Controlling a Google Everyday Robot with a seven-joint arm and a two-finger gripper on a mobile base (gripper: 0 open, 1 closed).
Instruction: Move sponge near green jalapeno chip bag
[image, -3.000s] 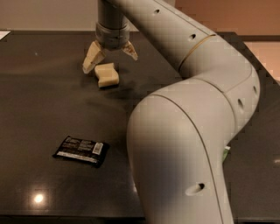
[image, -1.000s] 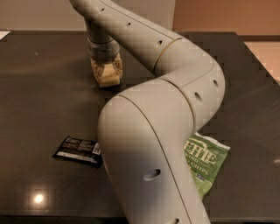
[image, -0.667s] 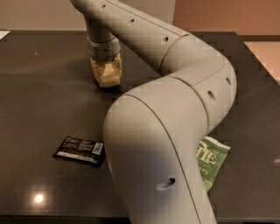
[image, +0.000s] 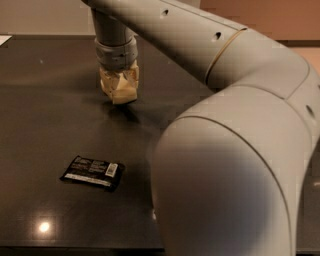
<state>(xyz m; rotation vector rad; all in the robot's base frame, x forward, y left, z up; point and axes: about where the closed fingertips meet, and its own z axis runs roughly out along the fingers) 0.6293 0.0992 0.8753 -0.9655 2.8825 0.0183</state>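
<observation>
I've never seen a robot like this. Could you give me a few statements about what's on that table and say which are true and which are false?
1. The gripper is closed on the sponge. True.
2. The black wrapper lies right under the gripper. False: it lies well apart from it, nearer the camera and further left.
3. The sponge is bright blue. False: it is pale yellow.
4. The table has a dark top. True.

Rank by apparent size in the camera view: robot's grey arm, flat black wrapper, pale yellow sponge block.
Grey arm
Flat black wrapper, nearer the camera
Pale yellow sponge, held by the gripper farther back
</observation>
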